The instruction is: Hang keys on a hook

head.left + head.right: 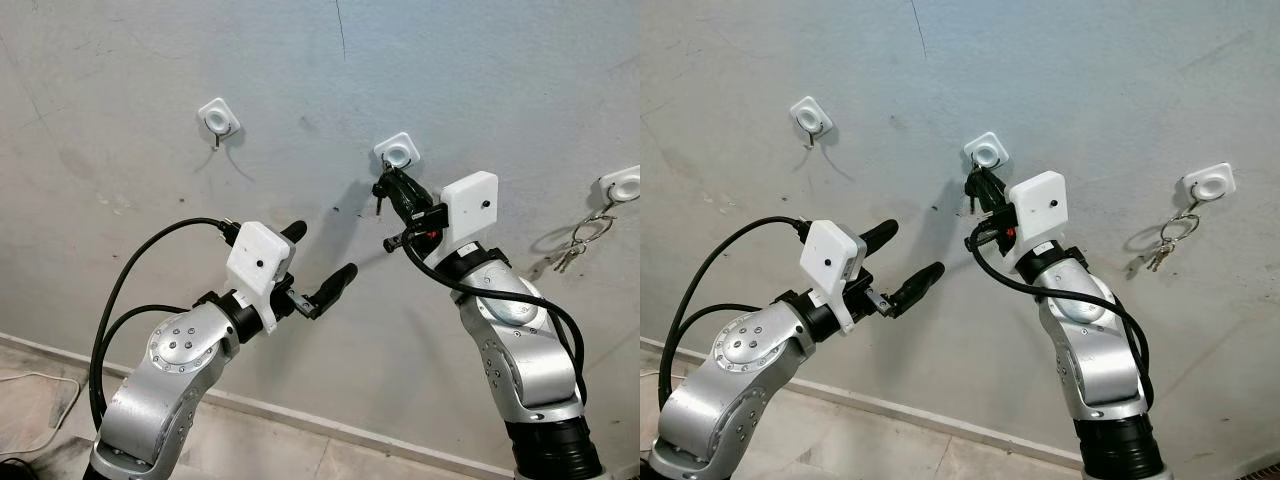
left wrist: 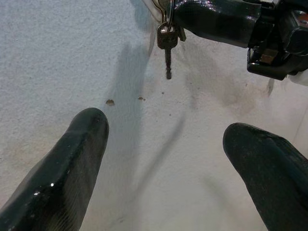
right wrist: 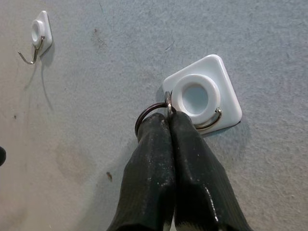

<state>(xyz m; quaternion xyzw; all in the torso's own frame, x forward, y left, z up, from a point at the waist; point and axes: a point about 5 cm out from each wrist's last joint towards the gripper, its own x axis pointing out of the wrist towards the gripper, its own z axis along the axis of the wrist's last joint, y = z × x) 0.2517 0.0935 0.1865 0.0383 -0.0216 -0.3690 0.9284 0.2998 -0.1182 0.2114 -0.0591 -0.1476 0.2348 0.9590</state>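
Note:
A small bunch of keys (image 2: pixel 167 41) hangs from a dark ring (image 3: pixel 146 114). My right gripper (image 1: pixel 390 185) is shut on that ring and holds it up against the grey wall. Its fingertips (image 3: pixel 169 120) touch the lower left edge of the middle white hook plate (image 3: pixel 202 98), and the ring sits beside the wire hook (image 3: pixel 211 122); whether it is over the wire cannot be told. My left gripper (image 1: pixel 322 250) stands open with nothing between its fingers, below and to the left of the keys and pointing at the wall.
An empty white hook (image 1: pixel 218 118) is on the wall to the left. A third hook (image 1: pixel 625 183) at the right carries another set of keys (image 1: pixel 572 250). A baseboard (image 1: pixel 300 415) runs along the wall's foot, with a white cable (image 1: pixel 30 385) on the floor.

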